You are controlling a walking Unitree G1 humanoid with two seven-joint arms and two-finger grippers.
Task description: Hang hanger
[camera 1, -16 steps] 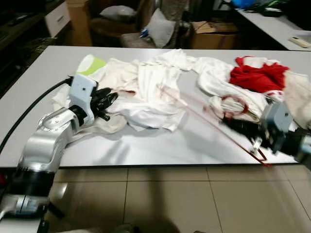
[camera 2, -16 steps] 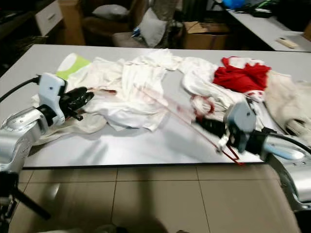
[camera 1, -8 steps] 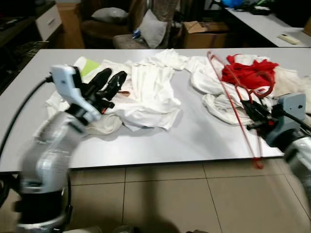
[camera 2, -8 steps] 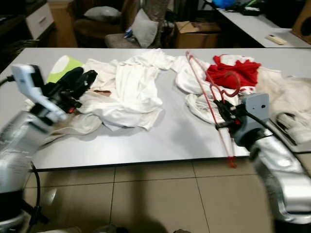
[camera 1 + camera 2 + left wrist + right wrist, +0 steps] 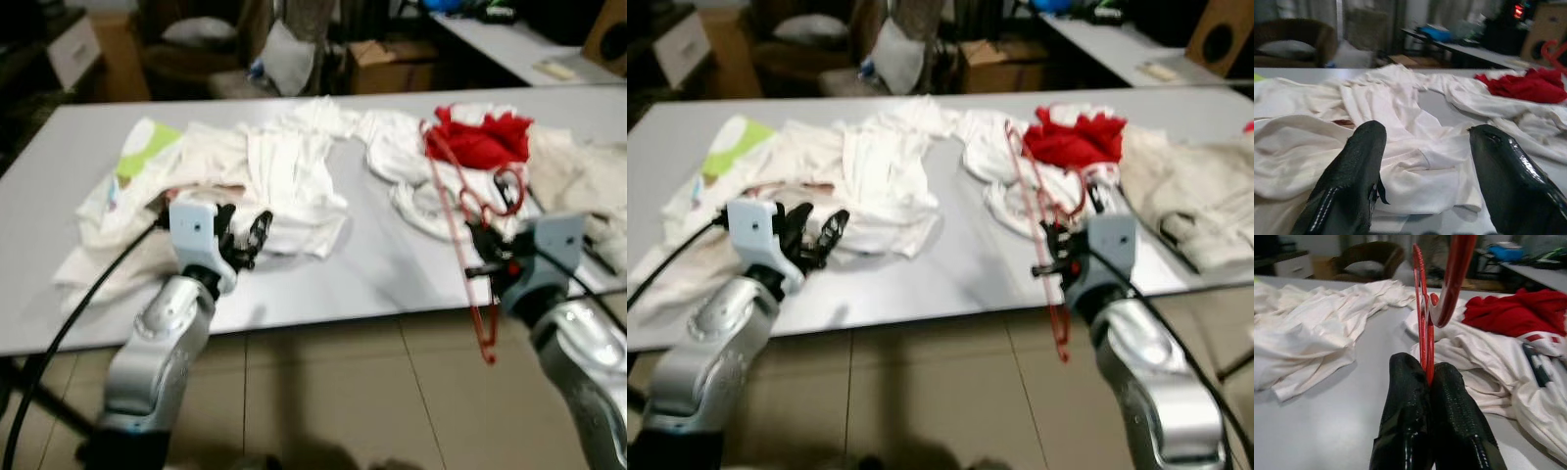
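I am holding the right tool [image 5: 1431, 382] closed on the thin red wire hanger [image 5: 1043, 230], its two black fingers [image 5: 1403, 396] pinching the frame near the neck. In the right eye view the tool sits at centre right, and the hanger stands nearly upright: its hook curls above at the pile of clothes, while its lower corner dangles past the table's near edge. I judge this steep hold suits carrying, keeping the frame clear of the cloth so nothing snags.

The left tool [image 5: 1425, 161] is spread open and gripping nothing, hovering low at lower left of the eye views, just in front of the crumpled white garments [image 5: 294, 181]. I reckon it is parked there, out of the way.

Further out, the grey table [image 5: 382, 269] is carrying a bright red garment [image 5: 1073, 137] at upper right and more pale clothing [image 5: 1185, 201] at the right edge. I am seeing no rail or rod to hang on, so I judge that finding one comes next.
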